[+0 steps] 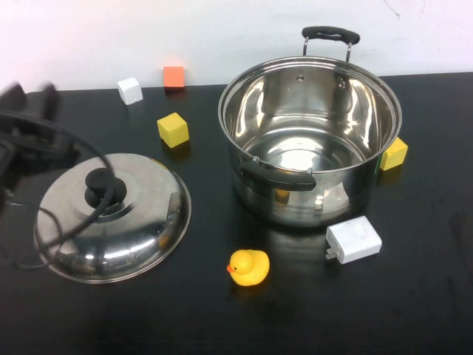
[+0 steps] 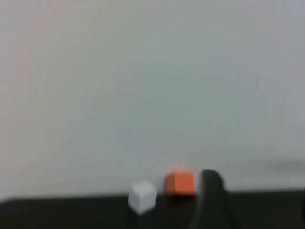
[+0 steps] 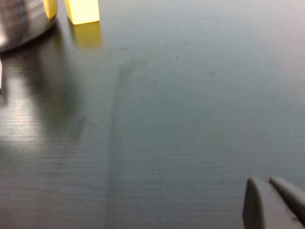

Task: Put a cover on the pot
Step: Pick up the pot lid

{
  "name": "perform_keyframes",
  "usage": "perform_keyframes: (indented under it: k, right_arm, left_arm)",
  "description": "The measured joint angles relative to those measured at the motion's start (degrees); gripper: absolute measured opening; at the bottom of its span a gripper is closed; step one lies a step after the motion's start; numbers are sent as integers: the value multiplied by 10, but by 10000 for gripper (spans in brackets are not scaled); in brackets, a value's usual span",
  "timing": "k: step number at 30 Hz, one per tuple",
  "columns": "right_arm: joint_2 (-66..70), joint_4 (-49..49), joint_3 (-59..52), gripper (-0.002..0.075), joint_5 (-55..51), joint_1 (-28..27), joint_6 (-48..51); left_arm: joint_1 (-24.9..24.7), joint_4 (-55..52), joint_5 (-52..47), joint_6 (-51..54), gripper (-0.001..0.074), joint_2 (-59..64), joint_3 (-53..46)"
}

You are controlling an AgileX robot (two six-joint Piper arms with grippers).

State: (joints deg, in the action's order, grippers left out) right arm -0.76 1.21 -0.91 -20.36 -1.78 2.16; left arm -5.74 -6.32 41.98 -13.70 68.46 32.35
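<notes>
- The pot stands open on the black table, right of centre and toward the far side, with nothing inside it.
- The lid lies dome up on the table at the near left, well apart from the pot, its black knob on top. Covering has not been done; the lid needs gripping, lifting, carrying right and setting on the rim.
- The left gripper shows as a blurred dark shape at the far left edge, beyond the lid, with a cable trailing over the lid. I cannot tell whether its fingers are wide or narrow, and it holds nothing that I can see.
- The right gripper is outside the high view; its wrist view shows two pale fingertips pressed close together over bare table, holding nothing, apparently parked.
- Clutter around the pot: rubber duck, white charger, yellow cubes and, white cube, orange cube.
</notes>
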Motion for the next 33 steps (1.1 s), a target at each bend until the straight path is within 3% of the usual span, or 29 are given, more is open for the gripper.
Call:
perform_keyframes:
  k: [3, 5, 14, 19, 24, 33]
  right_arm:
    - [0, 0, 0, -2, 0, 0, 0]
    - [0, 0, 0, -2, 0, 0, 0]
    - [0, 0, 0, -2, 0, 0, 0]
    - [0, 0, 0, -2, 0, 0, 0]
    - [0, 0, 0, -2, 0, 0, 0]
    - [0, 0, 0, -2, 0, 0, 0]
  left_arm:
    - [0, -3, -4, -20, 443, 56, 10]
    - [0, -7, -15, -24, 482, 90, 18]
    - [-12, -31, -7, 1, 506, 214, 28]
    - [-26, -38, -13, 5, 466, 244, 31]
    - [-40, -45, -14, 17, 310, 244, 32]
    - [-47, -28, -45, 26, 312, 219, 32]
